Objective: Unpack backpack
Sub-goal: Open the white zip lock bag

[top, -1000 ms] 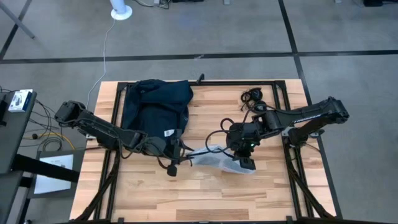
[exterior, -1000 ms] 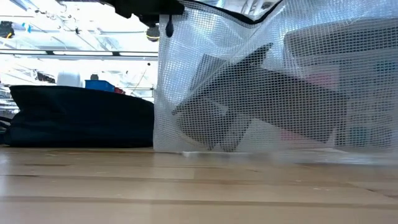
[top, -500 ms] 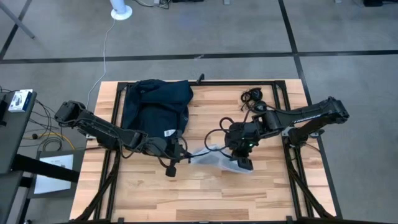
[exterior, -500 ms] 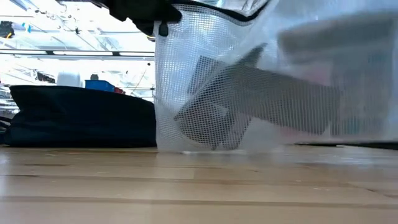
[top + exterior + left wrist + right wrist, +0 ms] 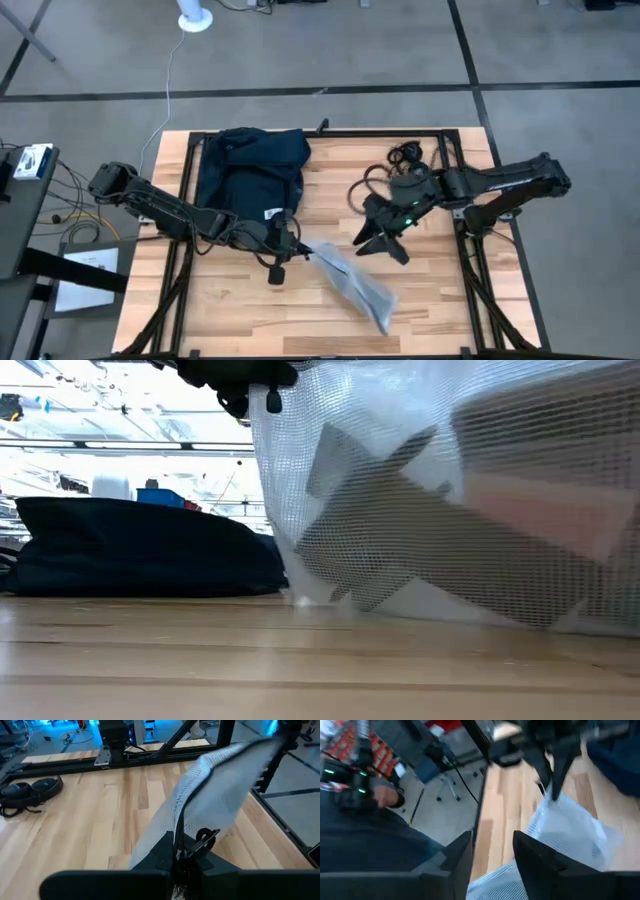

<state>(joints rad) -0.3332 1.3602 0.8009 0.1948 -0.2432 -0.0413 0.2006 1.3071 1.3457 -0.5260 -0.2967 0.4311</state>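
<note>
The unpacking is looking partly done: the left hand [image 5: 291, 247] is pinching, fingers together, the edge of a clear mesh pouch [image 5: 355, 285] that is hanging upright over the table [image 5: 440, 310], near and right of the backpack [image 5: 248, 175]. The backpack is sitting at the far left, slumped. The right hand [image 5: 378, 240] is hovering with fingers apart, empty. Headphones [image 5: 405, 155] are resting far right. Whether more remains inside cannot be told.
</note>
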